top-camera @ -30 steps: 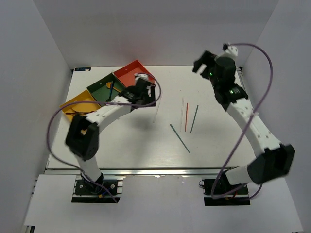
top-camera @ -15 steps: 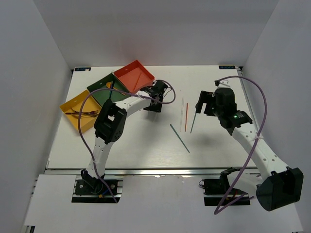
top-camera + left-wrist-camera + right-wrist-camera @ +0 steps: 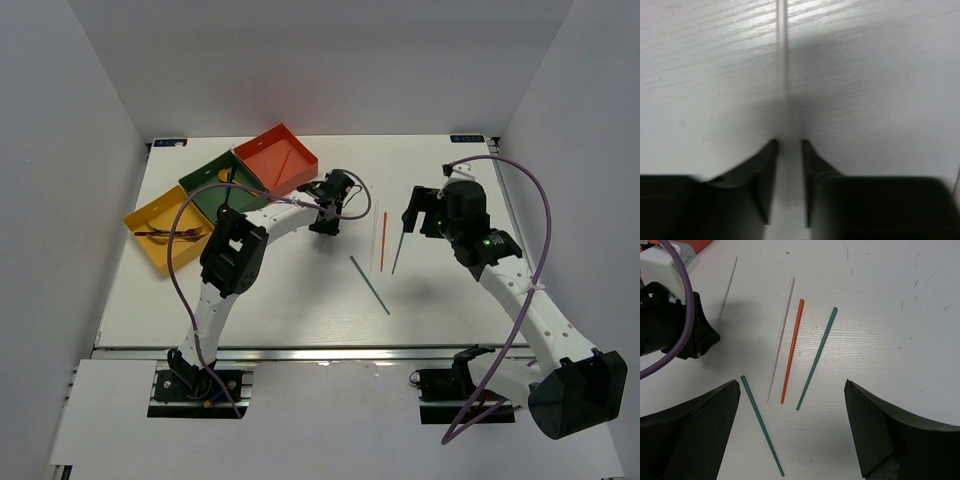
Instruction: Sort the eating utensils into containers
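We see chopsticks (image 3: 383, 240) loose on desk (image 3: 250, 290), both arms at them.
Top: left end effector (image 3: 326, 218) near red-orange box (image 3: 275, 158). L wrist: jaws near-closed astride pale chopstick (image 3: 782, 50), grip we can't tell. R wrist: right end effector (image 3: 790, 387) spread wide over red chopstick (image 3: 792, 350).

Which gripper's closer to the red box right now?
Left. The left gripper is down at the table just right of the red box; the right gripper hangs over the loose chopsticks, farther right.
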Action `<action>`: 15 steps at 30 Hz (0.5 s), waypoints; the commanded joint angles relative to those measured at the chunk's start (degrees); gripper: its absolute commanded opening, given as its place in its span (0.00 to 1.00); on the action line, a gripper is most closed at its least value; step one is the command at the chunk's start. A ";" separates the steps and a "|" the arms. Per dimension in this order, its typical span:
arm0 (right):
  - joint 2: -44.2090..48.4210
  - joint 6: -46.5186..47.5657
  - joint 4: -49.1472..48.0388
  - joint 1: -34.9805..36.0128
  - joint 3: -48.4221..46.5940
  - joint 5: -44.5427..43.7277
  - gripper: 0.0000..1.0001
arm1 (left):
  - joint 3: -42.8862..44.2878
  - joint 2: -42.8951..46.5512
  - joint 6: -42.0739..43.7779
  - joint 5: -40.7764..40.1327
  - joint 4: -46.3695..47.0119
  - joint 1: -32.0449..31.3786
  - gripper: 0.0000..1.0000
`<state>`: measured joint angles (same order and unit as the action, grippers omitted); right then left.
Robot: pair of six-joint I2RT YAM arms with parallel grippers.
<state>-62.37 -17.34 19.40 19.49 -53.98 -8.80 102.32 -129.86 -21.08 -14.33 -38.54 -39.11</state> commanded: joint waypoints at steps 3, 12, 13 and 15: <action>2.42 1.35 -2.35 -0.06 -0.43 0.10 0.89 | -6.77 -3.12 1.21 5.26 -2.68 -0.17 0.17; 3.83 1.35 -2.70 -0.24 -0.52 -0.08 0.89 | -4.16 8.12 6.57 3.26 -0.57 0.09 0.00; 3.75 1.35 -2.61 -0.32 -0.78 -0.08 0.89 | -2.06 10.66 7.71 2.30 0.39 0.44 0.00; 3.75 1.35 -2.61 -0.41 -0.78 -0.08 0.89 | -0.47 13.04 7.81 0.98 1.71 1.23 0.00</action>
<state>-59.46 -17.28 19.16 19.46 -53.98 -8.80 98.00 -125.86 -16.01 -11.64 -37.23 -38.87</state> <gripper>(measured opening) 0.894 0.015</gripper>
